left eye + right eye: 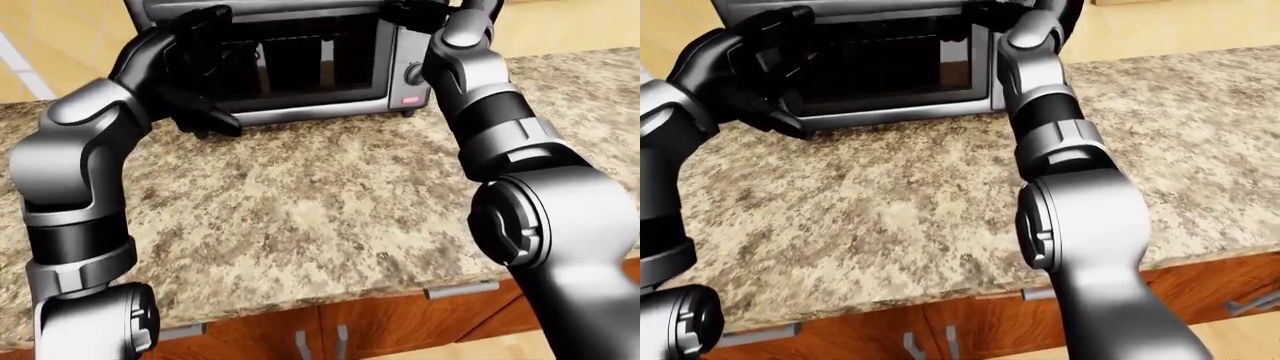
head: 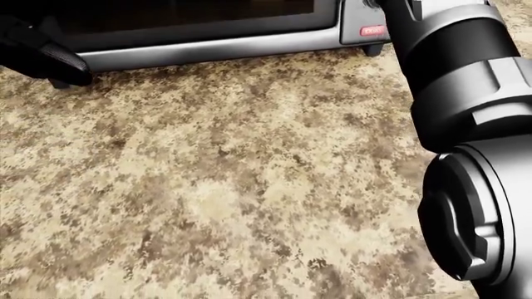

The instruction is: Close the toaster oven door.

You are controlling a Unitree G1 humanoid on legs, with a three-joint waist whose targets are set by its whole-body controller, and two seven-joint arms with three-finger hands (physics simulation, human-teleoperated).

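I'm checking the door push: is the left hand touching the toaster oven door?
Cannot tell. In the left-eye view the left hand overlaps the toaster oven door, but no view shows contact or a gap.
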